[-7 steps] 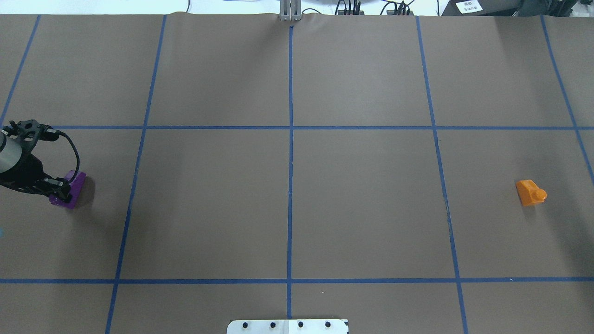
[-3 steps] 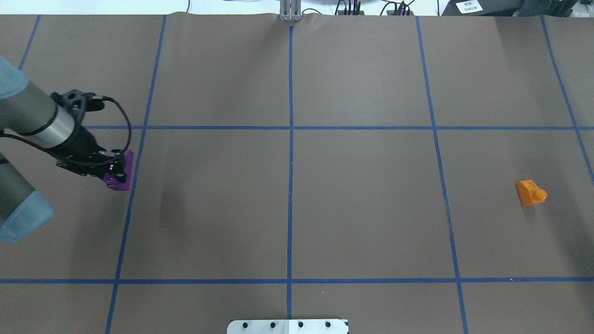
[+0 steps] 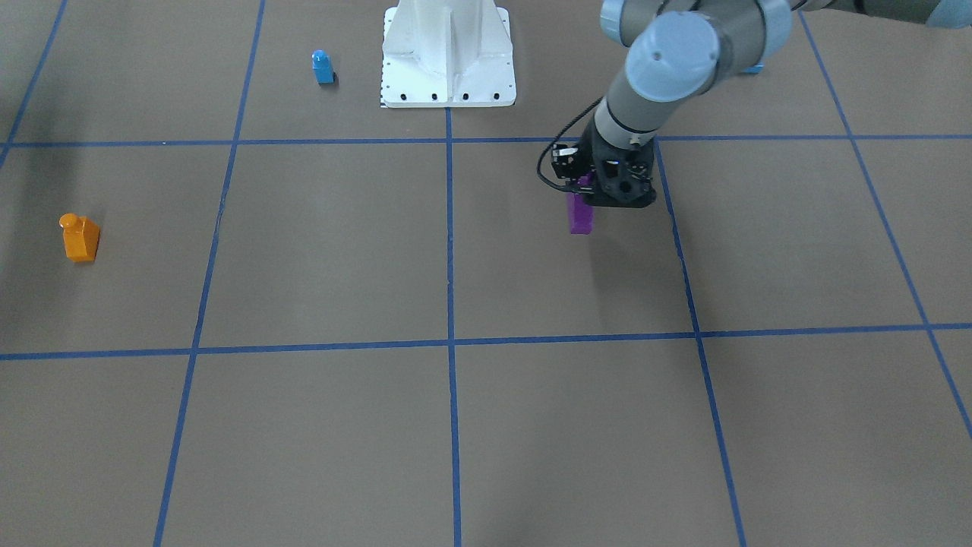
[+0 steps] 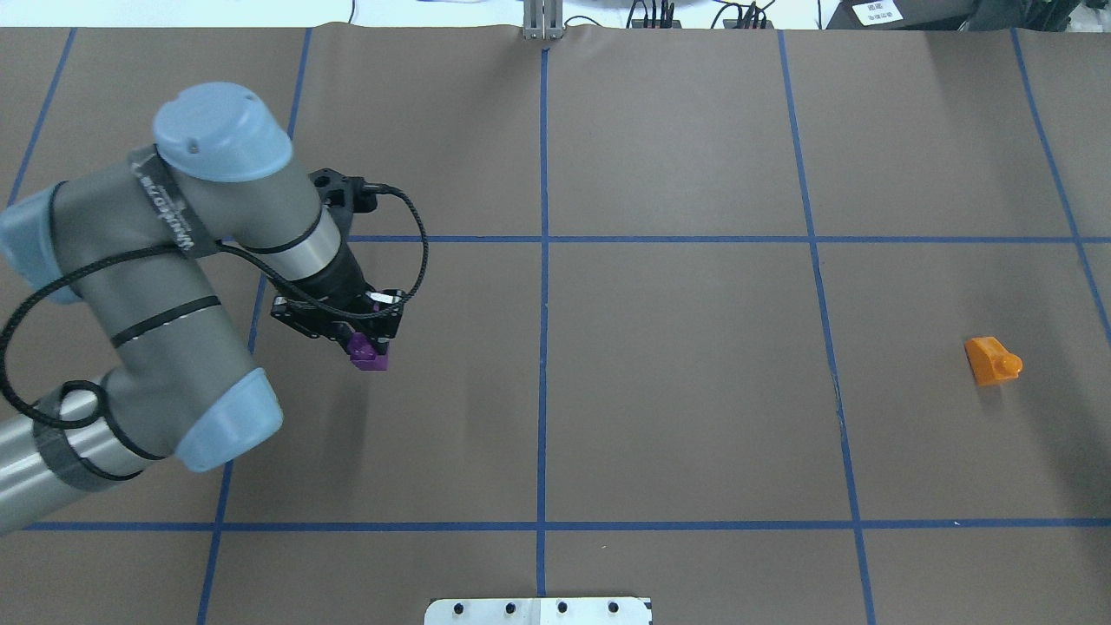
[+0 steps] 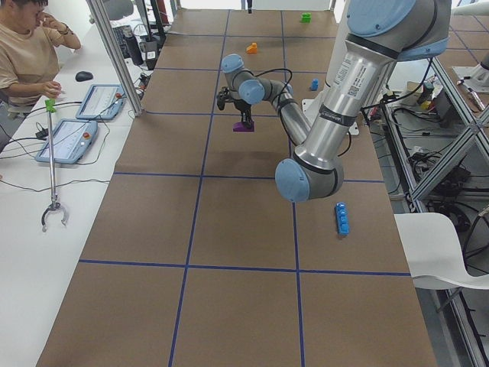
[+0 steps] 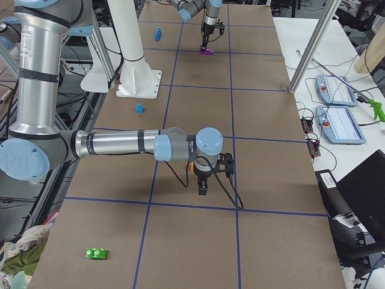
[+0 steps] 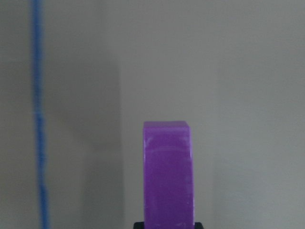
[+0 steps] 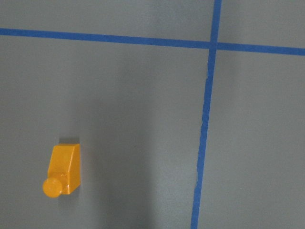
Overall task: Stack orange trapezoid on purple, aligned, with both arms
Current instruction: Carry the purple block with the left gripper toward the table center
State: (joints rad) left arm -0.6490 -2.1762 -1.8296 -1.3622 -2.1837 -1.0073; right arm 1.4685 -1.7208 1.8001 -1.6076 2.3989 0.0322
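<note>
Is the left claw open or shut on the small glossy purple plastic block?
Shut on it: the purple block hangs pinched in the left claw.

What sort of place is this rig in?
Likely a robotics lab's data-collection cell: a papered table gridded with blue tape, the left arm holding a purple block, and an operator at a side bench with pendants.

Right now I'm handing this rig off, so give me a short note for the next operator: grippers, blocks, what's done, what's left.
Left gripper: shut on the purple block, apparently held clear of the table, left of the centre tape line.
Right gripper: over the table, orange trapezoid in its wrist view; open or shut cannot be told.
Orange trapezoid: lying on the table, robot's right side, ungripped.
Done: purple picked up.
Left: grasp orange, stack it on purple, aligned.
</note>
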